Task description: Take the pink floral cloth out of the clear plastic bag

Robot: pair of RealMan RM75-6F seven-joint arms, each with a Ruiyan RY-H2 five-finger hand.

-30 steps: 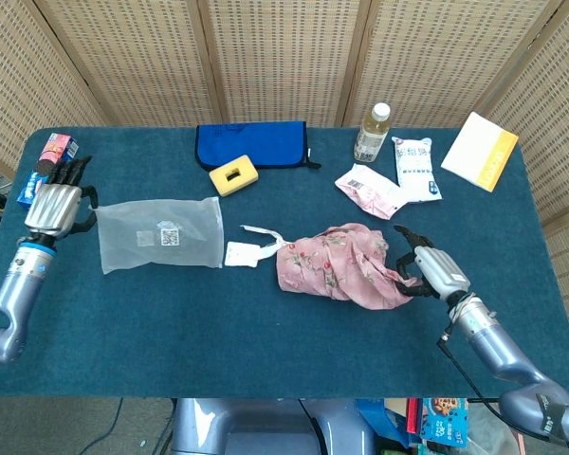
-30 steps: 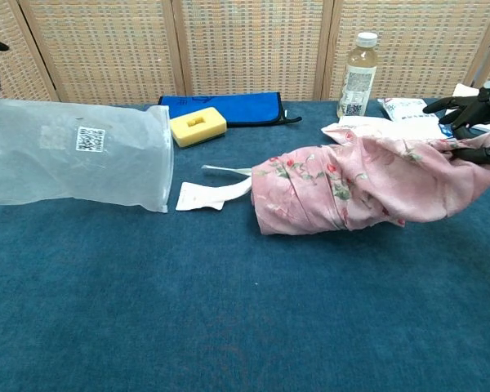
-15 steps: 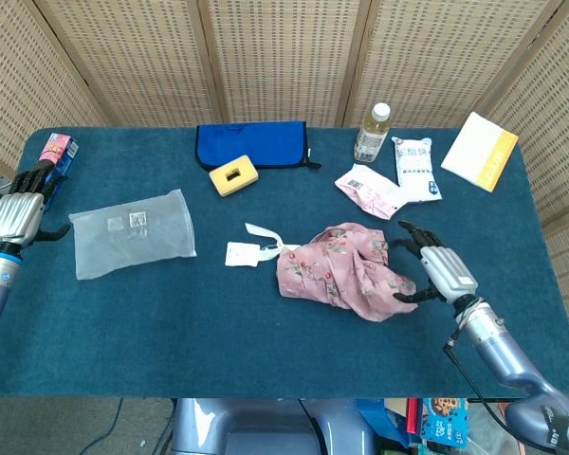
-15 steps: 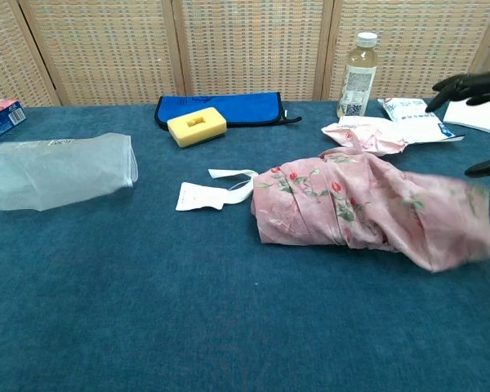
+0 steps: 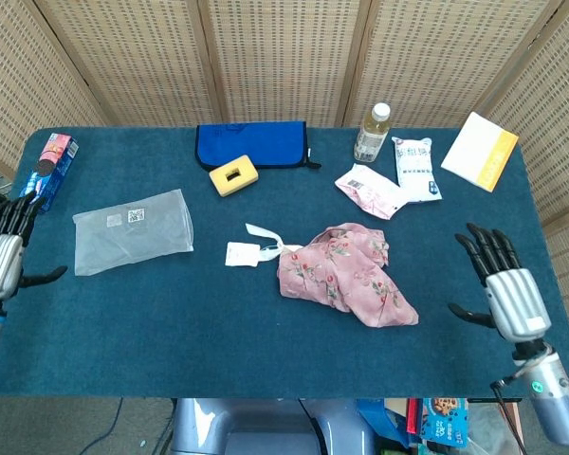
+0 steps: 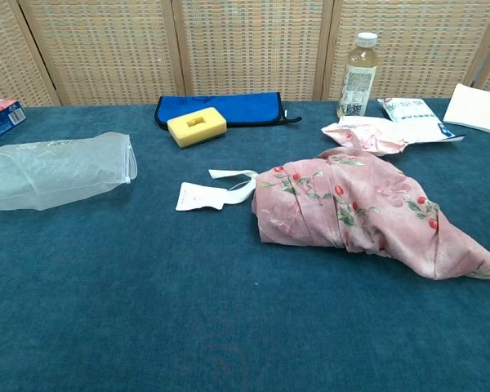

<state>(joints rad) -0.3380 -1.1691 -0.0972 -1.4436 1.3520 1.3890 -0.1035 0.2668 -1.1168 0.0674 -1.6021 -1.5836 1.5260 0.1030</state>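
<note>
Head view: blue-covered worktop (image 5: 266,322) standing before woven screen panels (image 5: 284,57). Cloth (image 5: 341,275), pink floral, lying bunched right of centre, wholly out of the bag (image 5: 133,230), which is lying flat and well apart on the left. White tag (image 5: 242,253) lying just beside the cloth's left end. Right robot hand (image 5: 504,282) hovering at the right edge, fingers spread, holding nothing, well apart from the cloth. Left robot hand (image 5: 2,254) hovering at the left edge, likewise spread and empty, near the bag.
</note>
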